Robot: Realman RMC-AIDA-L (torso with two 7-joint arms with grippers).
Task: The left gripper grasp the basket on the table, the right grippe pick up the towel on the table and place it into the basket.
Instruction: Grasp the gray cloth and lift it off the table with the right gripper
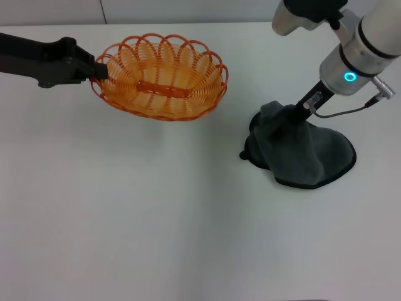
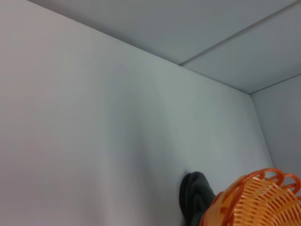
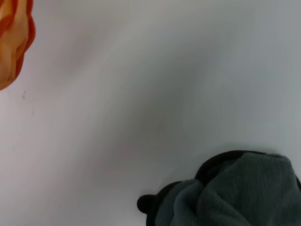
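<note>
Head view gives me a plain white table (image 1: 156,226) with a pale wall seam behind. My left gripper (image 1: 100,70) has its fingers clamped on the orange basket's (image 1: 160,78) rim. My right gripper (image 1: 289,113) pinches the grey-green towel (image 1: 301,150), bunched upward, well apart from the basket.

Grey wall panels (image 1: 188,9) behind table's far edge; vertical seam (image 1: 103,11) between panels, toward far left corner; nothing else visible.
</note>
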